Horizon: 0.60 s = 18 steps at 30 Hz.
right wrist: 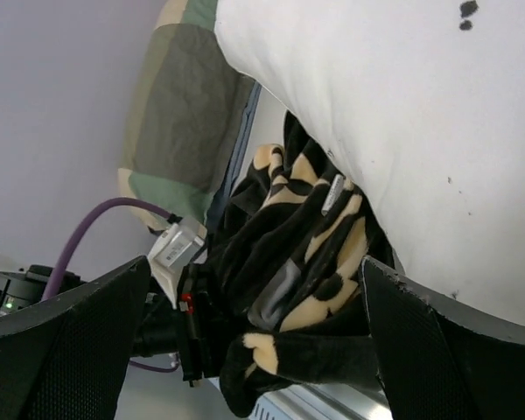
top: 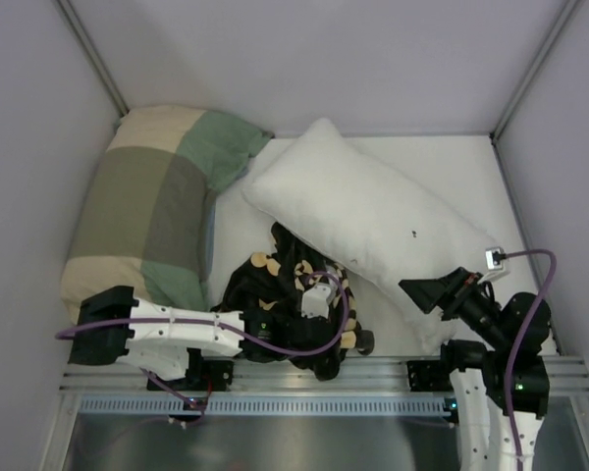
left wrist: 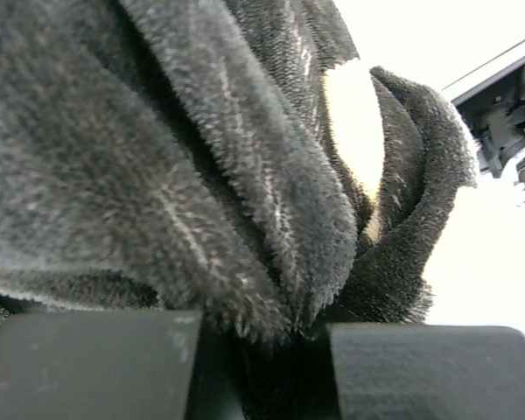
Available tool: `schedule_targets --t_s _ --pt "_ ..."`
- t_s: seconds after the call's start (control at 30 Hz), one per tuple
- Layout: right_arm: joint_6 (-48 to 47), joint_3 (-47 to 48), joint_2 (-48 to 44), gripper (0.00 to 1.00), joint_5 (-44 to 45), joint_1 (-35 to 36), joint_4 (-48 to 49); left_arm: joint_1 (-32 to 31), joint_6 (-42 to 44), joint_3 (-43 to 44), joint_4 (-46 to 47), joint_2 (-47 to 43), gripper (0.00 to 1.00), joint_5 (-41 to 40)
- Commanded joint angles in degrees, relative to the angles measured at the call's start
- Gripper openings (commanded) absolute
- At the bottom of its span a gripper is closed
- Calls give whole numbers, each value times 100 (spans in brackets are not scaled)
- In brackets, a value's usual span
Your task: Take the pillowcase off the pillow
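The white pillow [top: 373,221] lies diagonally across the table, bare on top, and fills the upper right of the right wrist view [right wrist: 402,114]. The black pillowcase [top: 285,294] with tan motifs lies crumpled in a heap against the pillow's near left edge. It also shows in the right wrist view [right wrist: 306,262]. My left gripper [top: 324,306] is buried in the heap. In the left wrist view my left gripper [left wrist: 267,367] is shut on a fold of the pillowcase [left wrist: 201,175]. My right gripper [top: 424,294] is open and empty at the pillow's near right end, its fingers [right wrist: 61,350] spread wide.
A green, beige and olive patchwork pillow [top: 152,201] lies along the left wall. Grey walls close in the left, back and right. The metal rail [top: 304,378] with both arm bases runs along the near edge. A purple cable [top: 525,294] loops by the right arm.
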Motion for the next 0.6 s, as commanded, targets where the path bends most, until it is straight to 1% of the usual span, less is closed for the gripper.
schedule_targets --t_s 0.0,0.03,0.07,0.1,0.13,0.17,0.2,0.23,0.27,0.3,0.33,0.37,0.4,0.43,0.47,0.5,0.57 --pt "-97 150 362 97 -375 62 1040 -31 -146 -105 415 63 0 100" --pt "-212 185 668 97 -287 53 1067 -31 -146 -96 450 141 0 118" --pt "-292 151 862 97 -216 53 1337 -31 -146 -70 502 194 0 127" --pt "-266 72 1360 96 -311 62 1618 -31 -146 -44 529 247 0 179" --pt "-188 -7 1652 94 -504 71 1942 -31 -146 -9 538 317 0 206" --pt "-91 -138 1977 87 -871 88 2337 -22 -155 79 564 457 0 223" --pt "162 -174 2555 82 -953 288 3150 -31 -164 132 564 519 0 267" --pt "165 -114 2822 77 -910 482 3385 -40 -181 167 564 590 0 285" --pt "139 96 3111 63 -492 901 3579 -31 -199 185 573 669 0 285" --pt "-27 263 3663 57 -175 1828 3798 -31 -208 211 573 704 0 285" --pt "-220 526 3955 54 185 2316 3713 -40 -234 220 573 739 0 242" --pt "-387 1085 4280 51 806 2860 3660 -40 -251 211 565 731 0 206" --pt "-807 1352 4840 48 1126 3710 3599 -40 -278 159 564 696 0 162" --pt "-1011 1598 5115 45 1434 4023 3598 -40 -374 115 573 557 0 40" --pt "-1204 2079 5405 33 1750 4226 3555 -57 -444 54 573 451 0 -22" --pt "-1546 2301 5948 24 1779 4315 3458 -110 -506 -16 573 345 0 -110" --pt "-1768 2732 6408 14 1788 4237 3501 -189 -603 -236 556 -23 0 -338"
